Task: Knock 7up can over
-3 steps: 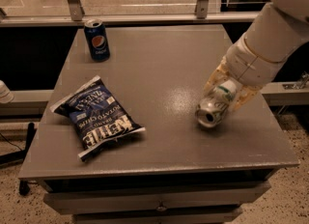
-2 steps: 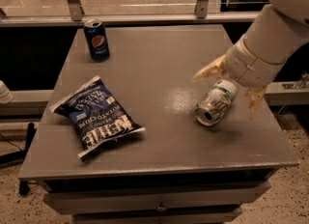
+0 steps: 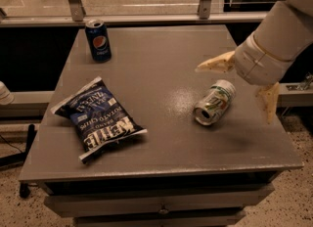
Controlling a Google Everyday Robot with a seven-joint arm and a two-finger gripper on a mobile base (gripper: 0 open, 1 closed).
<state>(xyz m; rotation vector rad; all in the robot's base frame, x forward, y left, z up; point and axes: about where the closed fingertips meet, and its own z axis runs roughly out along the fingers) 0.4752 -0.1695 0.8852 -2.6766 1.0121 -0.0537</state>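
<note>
The 7up can (image 3: 214,102), silver-white with green lettering, lies on its side on the right part of the grey table (image 3: 156,59), its open top facing the front left. My gripper (image 3: 234,90) hangs just above and behind the can, not touching it. Its two tan fingers are spread wide: one fingertip (image 3: 204,66) points left above the can, the other (image 3: 269,107) points down to the can's right. The gripper is open and empty.
A dark blue Pepsi can (image 3: 99,40) stands upright at the table's far left corner. A blue Kettle chip bag (image 3: 98,118) lies flat at the front left. A glass railing runs behind the table. The table's right edge is near the gripper.
My gripper was closed around the lying 7up can. It has opened, leaving the can on its side on the table.
</note>
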